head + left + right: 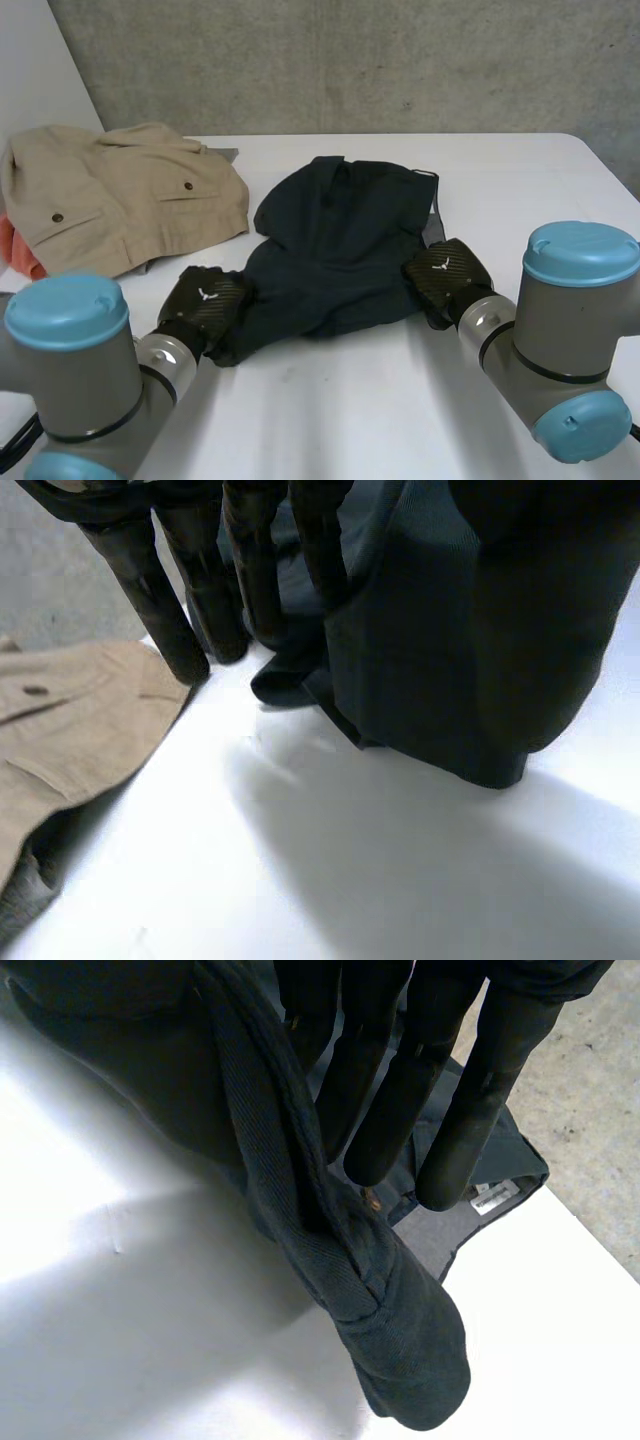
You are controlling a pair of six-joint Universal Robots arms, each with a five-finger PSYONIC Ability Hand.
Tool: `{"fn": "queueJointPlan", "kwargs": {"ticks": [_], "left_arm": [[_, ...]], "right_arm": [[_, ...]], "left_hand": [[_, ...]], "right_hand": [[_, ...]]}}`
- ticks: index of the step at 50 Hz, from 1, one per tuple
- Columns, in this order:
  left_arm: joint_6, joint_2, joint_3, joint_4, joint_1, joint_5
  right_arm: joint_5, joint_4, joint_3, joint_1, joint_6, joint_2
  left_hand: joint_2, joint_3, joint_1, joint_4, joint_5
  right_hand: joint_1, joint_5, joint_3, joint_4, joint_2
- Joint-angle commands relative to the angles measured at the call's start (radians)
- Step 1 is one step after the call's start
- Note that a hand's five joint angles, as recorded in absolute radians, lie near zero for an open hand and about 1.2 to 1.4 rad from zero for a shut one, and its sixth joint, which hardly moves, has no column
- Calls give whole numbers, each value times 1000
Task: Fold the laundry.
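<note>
**Snag risk beside the tan shirt**

We see the dark navy cloth garment point(340, 240) bunched on the white table point(380, 410), just beside the crumpled tan buttoned shirt point(120, 200). Our left hand point(205, 300) pinches its corner nearest that shirt. Our right hand point(447, 275) pinches the edge farthest from it. We judge that a sweep toward the shirt could drag it, or a shallow pinch could slip. Bare table lies open away from the shirt.

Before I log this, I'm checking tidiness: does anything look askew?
The dark garment is bunched and crooked, not flat, gripped at opposite edges by the left hand and right hand. The beige garment lies rumpled over an orange item.
</note>
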Motion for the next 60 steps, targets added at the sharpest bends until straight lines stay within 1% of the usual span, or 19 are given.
{"fn": "queueJointPlan", "kwargs": {"ticks": [1, 2, 4, 6, 11, 16, 18, 21, 22, 23, 24, 30, 34, 36, 42, 45, 48, 52, 60], "left_arm": [[-70, -82, 102, -83, 49, 60], [-79, -85, 109, -94, 53, 69], [-106, -90, 125, -119, 60, 101], [-126, -87, 132, -132, 63, 112], [-176, -50, 142, -172, 69, 118], [-192, -19, 135, -188, 69, 112], [-191, -16, 135, -189, 69, 112], [-189, -17, 140, -197, 66, 112], [-189, -19, 142, -201, 66, 112], [-189, -16, 143, -217, 63, 114], [-189, -14, 143, -226, 62, 117], [-183, 45, 135, -332, 53, 150], [-166, 191, 143, -442, 43, 161], [-156, 297, 168, -499, 48, 153], [-154, 543, 318, -543, 60, 123], [-163, 584, 375, -551, 62, 104], [-163, 535, 439, -559, 56, 94], [-148, 391, 503, -599, 37, 88], [-61, -69, 725, -608, 37, 60]], "right_arm": [[-5, -1, 1, -2, 54, -3], [-5, -1, 1, -4, 62, -3], [-7, 3, -2, -10, 93, -1], [-5, 6, -5, -13, 116, -1], [10, 54, -22, -31, 146, 0], [12, 128, -37, -58, 119, 14], [13, 141, -39, -62, 107, 28], [16, 146, -45, -70, 74, 48], [19, 145, -46, -70, 65, 48], [25, 140, -45, -68, 50, 46], [28, 137, -43, -67, 42, 43], [42, 148, -13, -50, 4, -44], [39, 206, 3, -48, -70, -179], [38, 287, -8, -50, -133, -270], [22, 442, -185, -62, -196, -489], [15, 499, -261, -64, -199, -495], [-10, 578, -338, -74, -206, -448], [-16, 649, -408, -71, -242, -333], [34, 613, -546, -70, -251, 18]], "left_hand": [[363, 367, 385, 364, 362], [413, 417, 435, 415, 412], [709, 713, 731, 710, 708], [865, 869, 887, 866, 864], [898, 902, 920, 899, 896], [898, 902, 920, 899, 896], [898, 902, 920, 899, 896], [898, 902, 920, 899, 896], [898, 902, 920, 899, 896], [898, 902, 920, 899, 896], [898, 902, 920, 899, 896], [898, 902, 920, 899, 896], [898, 902, 920, 899, 896], [898, 902, 920, 899, 896], [898, 902, 920, 899, 896], [898, 902, 920, 899, 896], [898, 902, 920, 899, 896], [898, 902, 920, 899, 896], [898, 902, 920, 899, 896]], "right_hand": [[280, 209, 207, 199, 222], [248, 177, 174, 166, 189], [-66, -137, -139, -147, -124], [-251, -322, -324, -332, -309], [-439, -510, -512, -520, -497], [-466, -537, -539, -547, -524], [-460, -531, -534, -542, -518], [-320, -391, -393, -401, -378], [-189, -259, -262, -270, -247], [217, 146, 143, 135, 159], [279, 208, 206, 198, 221], [280, 209, 207, 199, 222], [280, 209, 207, 199, 222], [280, 209, 207, 199, 222], [280, 209, 207, 199, 222], [280, 209, 207, 199, 222], [280, 209, 207, 199, 222], [280, 209, 207, 199, 222], [280, 209, 207, 199, 222]]}}
